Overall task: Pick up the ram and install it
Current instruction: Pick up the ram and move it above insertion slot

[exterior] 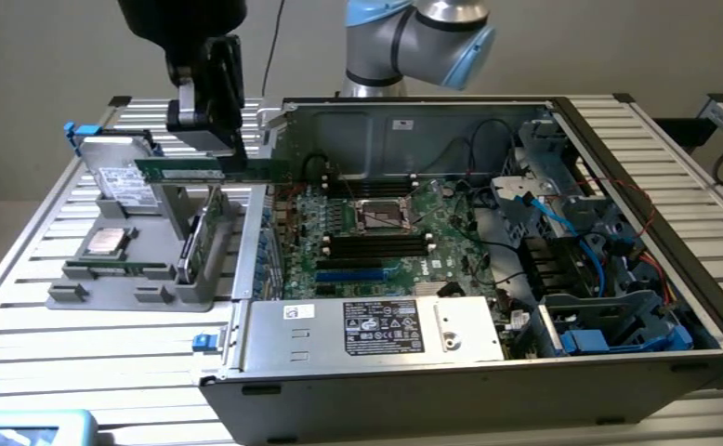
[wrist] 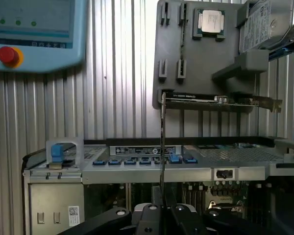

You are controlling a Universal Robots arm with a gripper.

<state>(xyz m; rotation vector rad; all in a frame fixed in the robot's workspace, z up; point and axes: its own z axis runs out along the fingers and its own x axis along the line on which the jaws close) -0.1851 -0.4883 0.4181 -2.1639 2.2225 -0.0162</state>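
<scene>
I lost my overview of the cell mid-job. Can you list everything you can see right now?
ram: two, green, one held in the air near the holder, one standing in the holder
holder: one, grey, on the table at the exterior view's left of the case
hard drive: one, silver, in the holder
CPU: one, silver, lying flat in the holder
expansion card: one, green with a metal bracket, on edge in the holder
case: one, black, open, on the table
motherboard: one, green, inside the case
teach pendant: one, pale blue with a red button, on the table
table: one, silver slats
robot arm: one, grey and blue, behind the case
jaws: one pair, black, shut on the ram
</scene>
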